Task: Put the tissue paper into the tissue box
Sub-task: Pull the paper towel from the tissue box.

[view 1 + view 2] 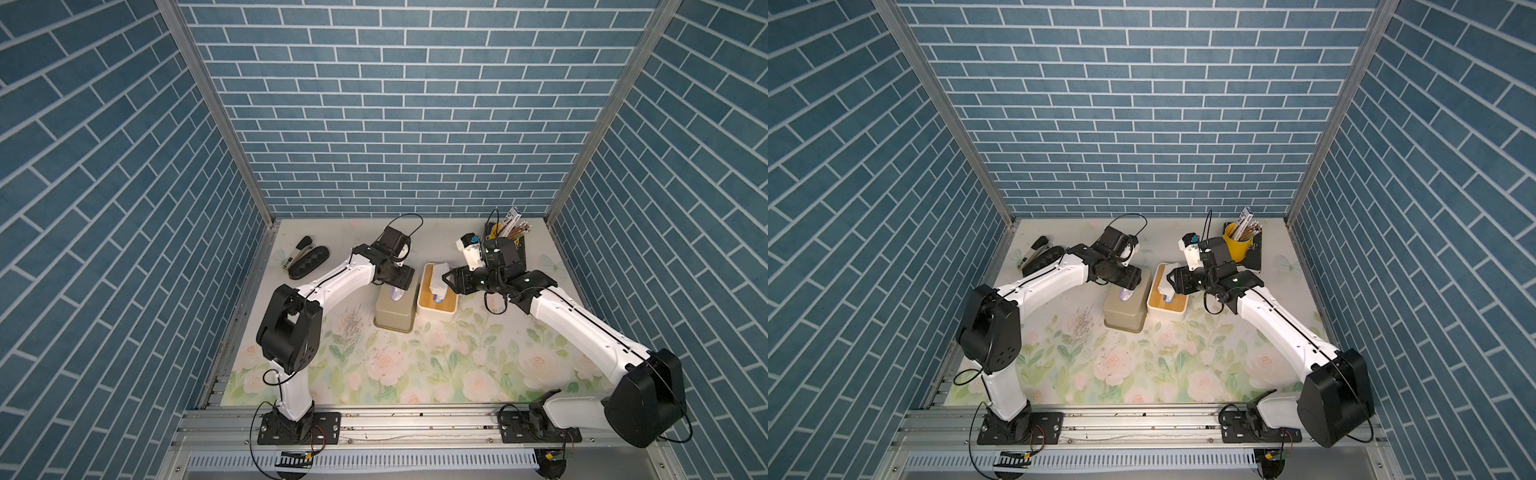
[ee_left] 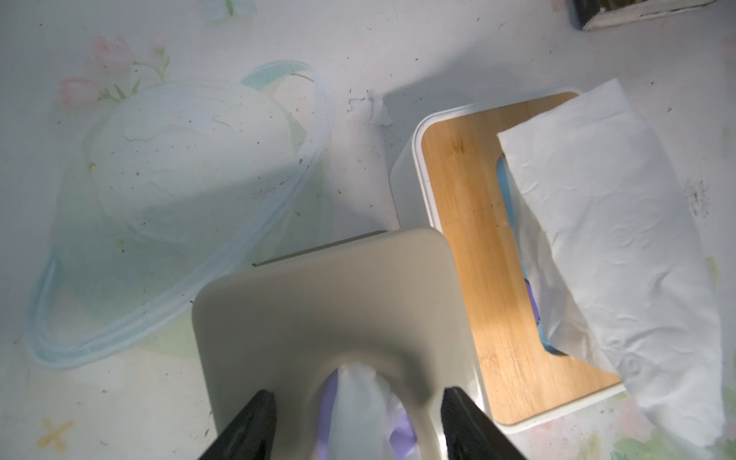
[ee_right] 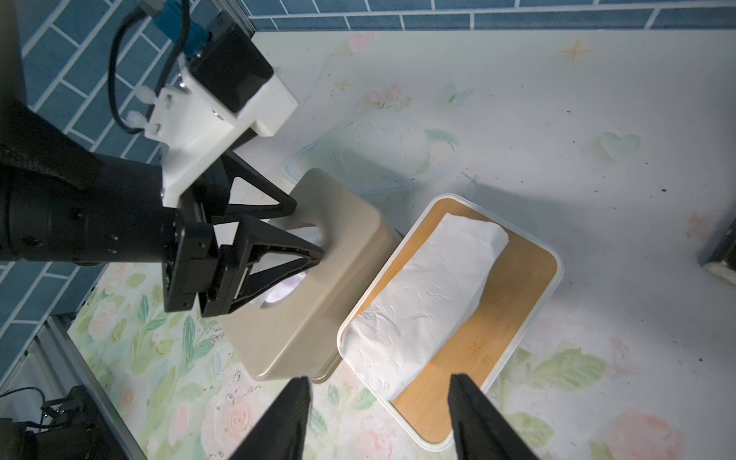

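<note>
- A flat white box with a light wooden lid point(image 1: 436, 312) is seen just under the middle of the frame in both top views. A rounded beige plastic box point(image 1: 395, 311) is set just beside it, on its left in the frame.
- A crumpled white tissue paper point(image 3: 426, 294) is laid on the wooden lid. One part is tucked into the long slot point(image 2: 502, 187), and most of it is seen outside.
- The long side of the tissue is lined up with the long side of the lid. In a top view it runs from the upper part of the frame toward the lower part.
- The right pincer point(image 1: 448, 282) is spread apart, and nothing is held in it. The tissue is found just to its left in the frame, so the right arm is judged to be the nearer one.
- The left pincer point(image 3: 308, 229) is spread apart too, over the oval hole point(image 3: 296, 263) of the beige box. A small bit of white tissue point(image 2: 354, 398) is seen between its fingers, but it is not squeezed.
- For the next move, the loose tissue probably needs to be pushed down into the slot.
</note>
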